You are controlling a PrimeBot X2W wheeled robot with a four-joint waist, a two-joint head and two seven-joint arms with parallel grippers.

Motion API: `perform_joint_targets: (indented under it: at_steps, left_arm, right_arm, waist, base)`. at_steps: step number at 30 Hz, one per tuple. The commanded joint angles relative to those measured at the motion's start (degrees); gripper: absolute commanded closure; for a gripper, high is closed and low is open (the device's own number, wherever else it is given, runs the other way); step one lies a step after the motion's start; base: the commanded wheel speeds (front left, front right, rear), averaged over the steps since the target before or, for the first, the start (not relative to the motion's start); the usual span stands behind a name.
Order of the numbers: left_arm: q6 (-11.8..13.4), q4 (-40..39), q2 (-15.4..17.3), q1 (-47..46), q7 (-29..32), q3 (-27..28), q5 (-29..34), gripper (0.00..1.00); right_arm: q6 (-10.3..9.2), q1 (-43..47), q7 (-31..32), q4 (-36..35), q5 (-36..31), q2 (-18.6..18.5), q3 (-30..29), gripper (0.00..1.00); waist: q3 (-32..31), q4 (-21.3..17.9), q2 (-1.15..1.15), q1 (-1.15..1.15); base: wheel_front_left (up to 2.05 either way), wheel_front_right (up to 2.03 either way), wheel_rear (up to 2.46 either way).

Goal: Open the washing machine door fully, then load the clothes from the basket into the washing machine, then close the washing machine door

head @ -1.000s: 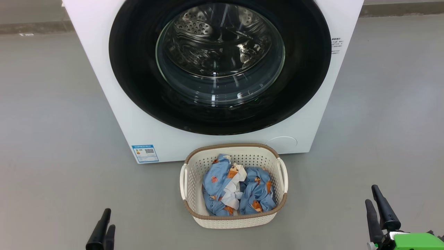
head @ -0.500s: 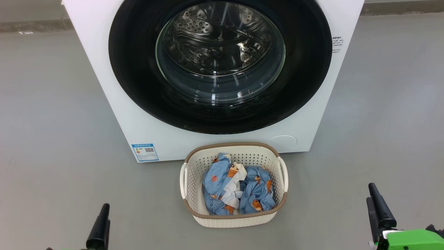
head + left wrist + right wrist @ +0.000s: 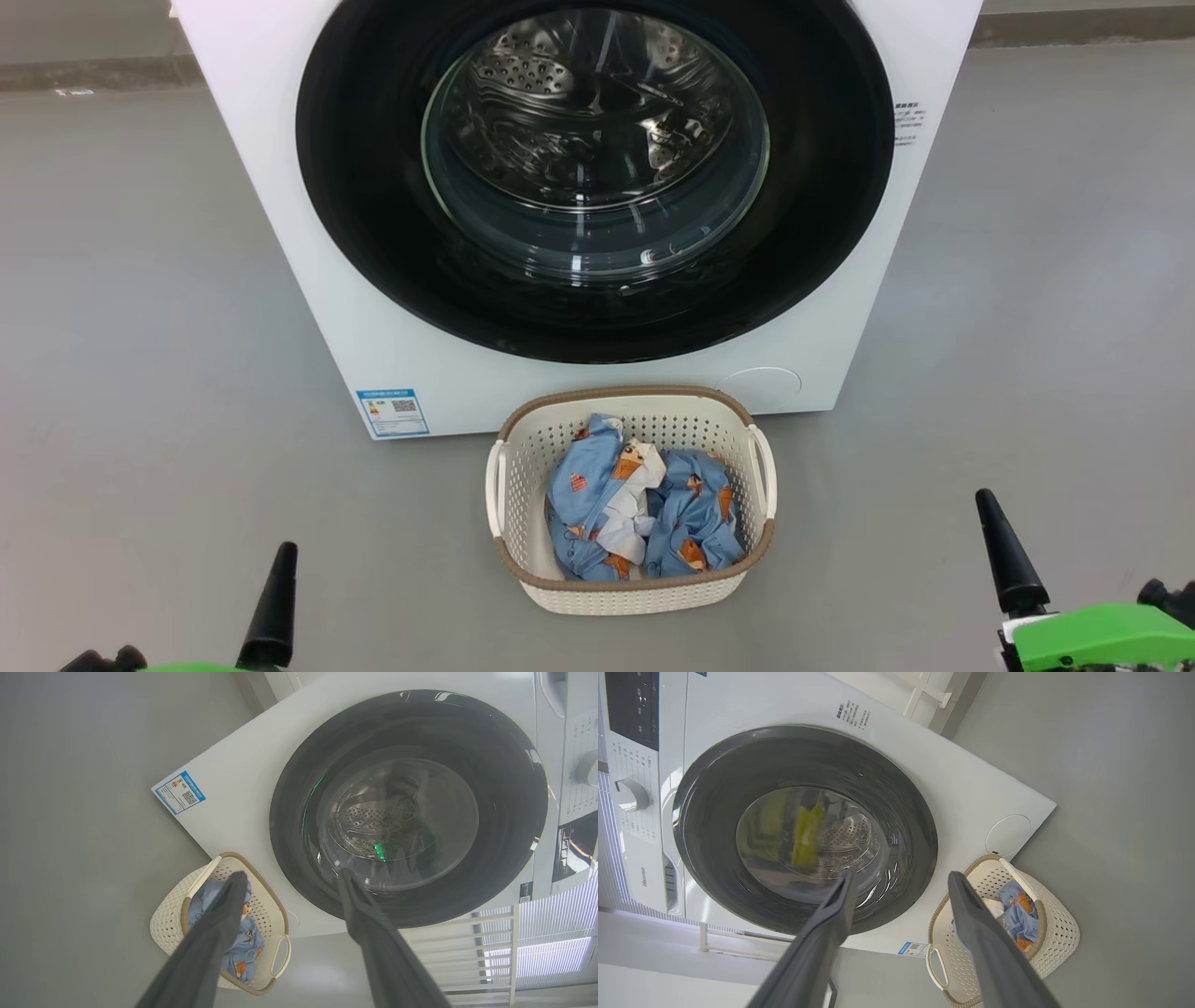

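The white washing machine [image 3: 280,233] stands before me, and its round black washing machine door [image 3: 373,187] lies flush against the front, shut. The cream basket [image 3: 523,560] sits on the floor just in front of the machine. In it lie the light blue clothes [image 3: 686,523] with orange prints. My left gripper [image 3: 292,875] is open and empty; one of its fingers [image 3: 274,607] rises at the lower left, well short of the basket. My right gripper [image 3: 901,877] is open and empty too, with a finger [image 3: 1006,560] at the lower right, beside the basket and apart from it.
Grey floor [image 3: 121,373] spreads on both sides of the machine. A blue label [image 3: 392,412] and a round cap [image 3: 761,385] mark the machine's lower front. The control panel with a dial [image 3: 628,794] sits above the door. A white railing [image 3: 495,938] stands beside the machine.
Both grippers have turned at the wrist, so only one finger of each now shows in the head view, with more green wrist showing. The door, basket and clothes have not moved.
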Motion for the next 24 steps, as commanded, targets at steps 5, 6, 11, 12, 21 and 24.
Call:
perform_joint_targets:
  at_steps: [5, 6, 11, 12, 21, 24]
  left_arm:
    - [-0.1, -1.9, 1.3, -2.3, -1.3, 0.4, 5.9, 0.0]
    - [-0.1, -1.9, 1.3, -2.4, -1.5, 0.3, 6.9, 0.0]
    - [-0.1, -2.0, 1.4, -2.5, -2.2, 0.0, 11.7, 0.0]
    - [-0.1, -2.1, 1.4, -2.5, -2.4, 0.0, 12.7, 0.0]
    - [-0.1, -2.7, 1.5, -2.5, -3.7, -0.4, 20.3, 0.0]
    - [-0.1, -2.9, 1.6, -2.5, -4.2, -0.6, 22.7, 0.0]
  right_arm:
    - [0.04, -3.2, -1.3, -0.9, -5.8, -1.0, 0.6, 0.0]
    - [0.04, -3.3, -1.5, -0.8, -6.8, -1.1, 0.7, 0.0]
    - [0.04, -3.5, -2.2, -0.2, -11.4, -1.4, 1.2, 0.0]
    - [0.04, -3.5, -2.4, 0.0, -12.2, -1.4, 1.3, 0.0]
    - [0.04, -4.1, -3.8, 1.1, -18.8, -1.8, 2.1, 0.0]
    - [0.05, -4.3, -4.2, 1.3, -20.8, -2.0, 2.3, 0.0]
  waist:
    - [0.0, -0.1, 0.0, 0.0]
    - [0.0, -0.1, 0.0, 0.0]
    - [0.0, -0.1, 0.0, 0.0]
    - [0.0, -0.1, 0.0, 0.0]
    - [0.0, 0.0, 0.0, 0.0]
    - [0.0, 0.0, 0.0, 0.0]
  base:
    - [0.0, 0.0, 0.0]
    - [0.0, 0.0, 0.0]
    - [0.0, 0.0, 0.0]
    - [0.0, 0.0, 0.0]
    - [0.0, 0.0, 0.0]
    - [0.0, 0.0, 0.0]
